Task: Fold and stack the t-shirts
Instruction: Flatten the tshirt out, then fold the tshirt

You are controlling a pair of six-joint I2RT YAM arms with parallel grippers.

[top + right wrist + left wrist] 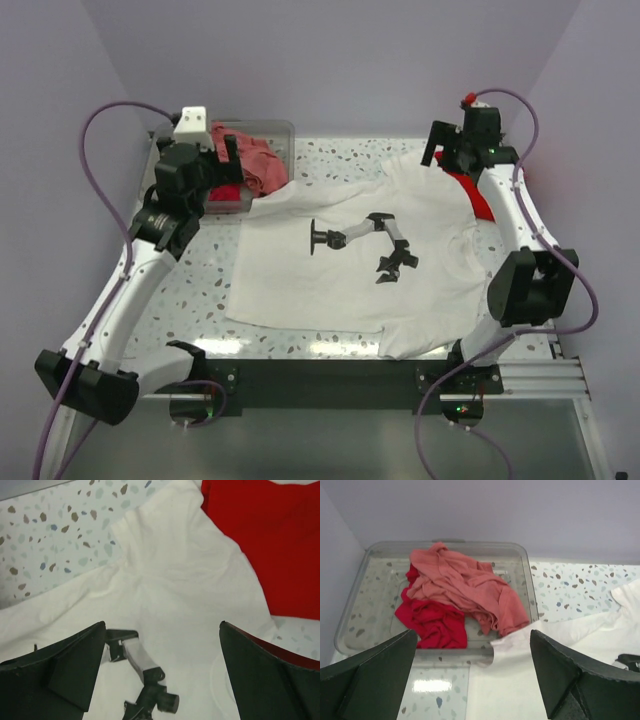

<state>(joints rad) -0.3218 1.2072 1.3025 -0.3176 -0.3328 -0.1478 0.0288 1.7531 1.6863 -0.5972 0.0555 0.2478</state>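
A white t-shirt (340,275) with a black robot-arm print lies spread flat on the table. It also shows in the left wrist view (520,685) and the right wrist view (175,585). A bright red t-shirt (482,203) lies at the right, partly under the white one's sleeve and my right arm, and shows in the right wrist view (270,540). A salmon-pink shirt (465,582) and a crimson shirt (435,622) lie crumpled in a clear bin (355,610). My left gripper (472,680) is open and empty above the white shirt's corner by the bin. My right gripper (162,670) is open and empty above the white shirt's far right sleeve.
The clear bin (283,135) stands at the back left corner. Lilac walls close in the back and both sides. The speckled tabletop (195,285) shows left of the white shirt. A black rail (320,380) runs along the near edge.
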